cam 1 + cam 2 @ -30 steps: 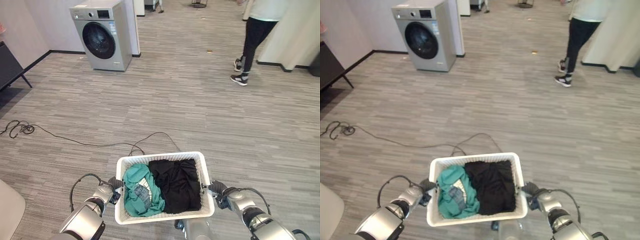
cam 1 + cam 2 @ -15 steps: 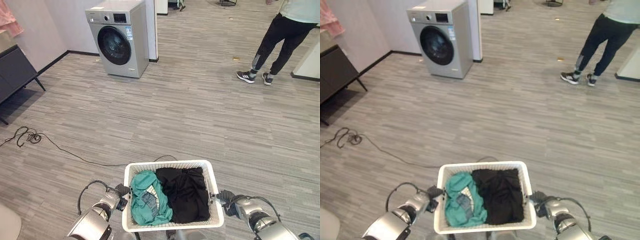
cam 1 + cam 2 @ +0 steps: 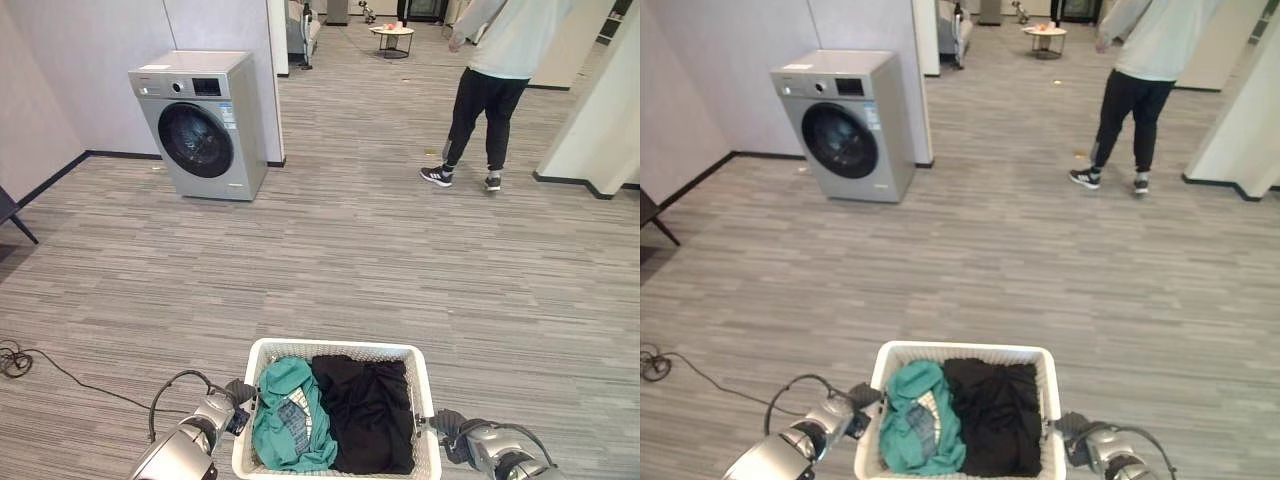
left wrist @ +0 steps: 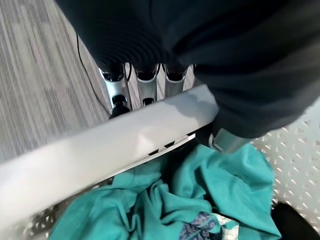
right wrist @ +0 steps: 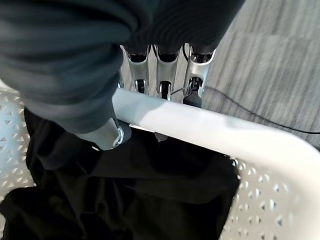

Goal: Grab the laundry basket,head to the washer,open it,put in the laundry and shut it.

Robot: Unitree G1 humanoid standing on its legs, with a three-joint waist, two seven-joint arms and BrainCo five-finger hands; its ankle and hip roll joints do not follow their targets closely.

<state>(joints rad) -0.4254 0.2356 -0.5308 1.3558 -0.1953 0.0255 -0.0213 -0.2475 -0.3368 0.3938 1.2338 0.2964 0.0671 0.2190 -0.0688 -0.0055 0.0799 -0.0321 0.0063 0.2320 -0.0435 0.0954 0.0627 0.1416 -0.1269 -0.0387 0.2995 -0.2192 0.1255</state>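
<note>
The white laundry basket [image 3: 338, 352] sits low in front of the robot, carried between its two hands above the grey plank floor [image 3: 350, 260]. Its walls are perforated and its rim is a smooth white band. Inside, a teal garment [image 3: 283, 420] with a patterned patch lies bunched on the robot's left side, and a black garment [image 3: 365, 410] fills the right side; the two touch along the middle.

The left hand [image 4: 145, 80] grips the basket's left rim: its silver fingers [image 4: 114, 85] curl down over the outside of the rim while the thumb presses from the inner side, just above the teal cloth. The right hand [image 5: 160, 65] holds the opposite rim in the same way, with fingers [image 5: 197, 75] hooked over the outer edge and the thumb inside, against the black cloth. In the head views both hands show as dark covered wrists tight against the basket's short sides.

Well ahead and to the left stands the washer [image 3: 200, 125], a silver-grey front loader with a dark round door that is closed, set against a pale wall beside a white pillar [image 3: 272, 80]. Far across the room to the right, a person [image 3: 485, 80] in a light top, black trousers and dark shoes stands facing away. Beyond them is a small round side table [image 3: 392, 38]. A thin black cord [image 3: 40, 365] trails over the floor at the left, ending in a loose coil near the edge.
</note>
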